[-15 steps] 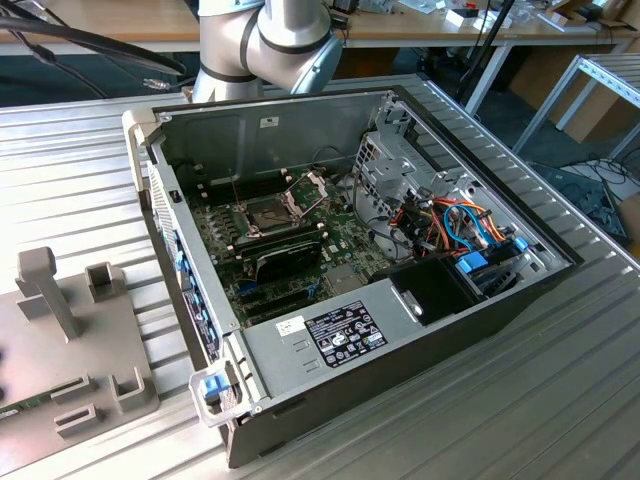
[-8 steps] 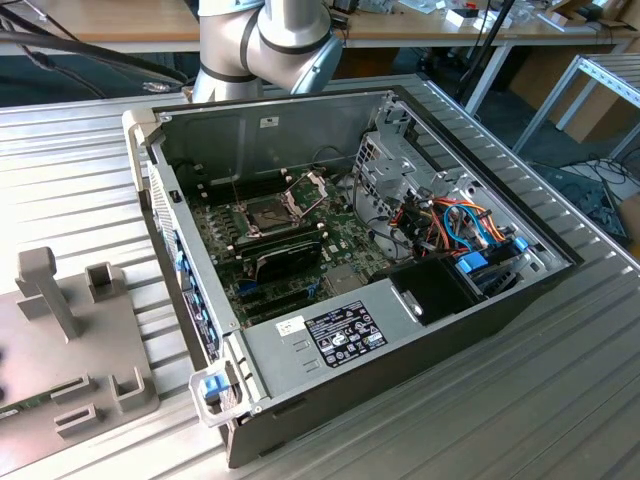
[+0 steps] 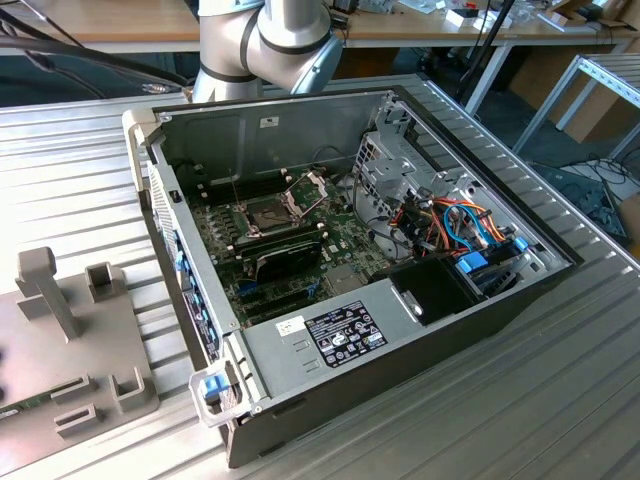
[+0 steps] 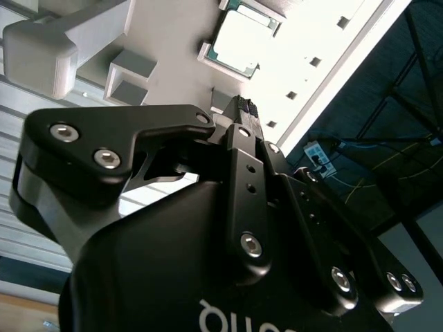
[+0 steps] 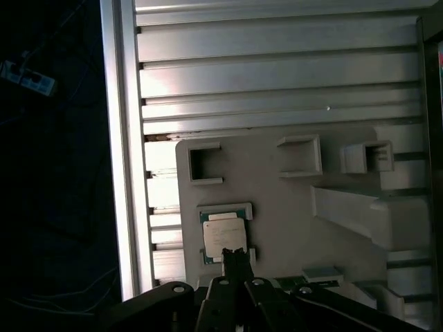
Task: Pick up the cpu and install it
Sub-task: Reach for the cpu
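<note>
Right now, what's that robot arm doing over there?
The robot arm's gripper hovers right over a small silver chip that lies in its pocket on a grey holder. Its fingers are shut and hold nothing, so the chip isn't picked up yet. The open computer sits nearby with its socket uncovered.

The cpu (image 5: 223,237) has a dull silver metal top. Its holder (image 5: 291,214) is matt grey plastic. The table (image 5: 277,69) is ribbed bare metal, and the gripper (image 4: 242,109) is smooth, faintly glossy black.
</note>
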{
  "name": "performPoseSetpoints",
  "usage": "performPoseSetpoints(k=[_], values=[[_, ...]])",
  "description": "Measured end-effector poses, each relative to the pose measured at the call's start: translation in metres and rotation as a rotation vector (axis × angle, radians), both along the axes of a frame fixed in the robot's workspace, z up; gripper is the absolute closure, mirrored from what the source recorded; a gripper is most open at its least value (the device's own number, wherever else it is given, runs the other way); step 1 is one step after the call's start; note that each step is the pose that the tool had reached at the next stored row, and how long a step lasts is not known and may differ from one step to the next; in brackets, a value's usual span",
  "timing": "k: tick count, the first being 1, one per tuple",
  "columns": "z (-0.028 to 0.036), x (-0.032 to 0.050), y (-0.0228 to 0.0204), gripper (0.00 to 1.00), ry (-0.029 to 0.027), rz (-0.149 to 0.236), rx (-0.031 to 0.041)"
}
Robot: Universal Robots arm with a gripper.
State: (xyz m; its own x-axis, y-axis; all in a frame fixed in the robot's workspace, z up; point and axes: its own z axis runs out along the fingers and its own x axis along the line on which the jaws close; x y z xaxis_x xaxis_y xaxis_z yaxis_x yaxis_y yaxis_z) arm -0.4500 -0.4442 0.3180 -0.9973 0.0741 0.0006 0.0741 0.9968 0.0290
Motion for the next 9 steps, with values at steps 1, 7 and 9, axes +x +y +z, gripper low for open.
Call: performPoseSetpoints(k=[1,7,9], values=[[-0.0006,-0.0002,-0.0001,0.89,0.0003,0.001,-0.0002],[-0.0045,-0.0012,-0.0003,0.89,0.0003,0.034,-0.0011],[-0.0075,-0.0018,-0.0005,0.89,0.0004,0.055,-0.0015]])
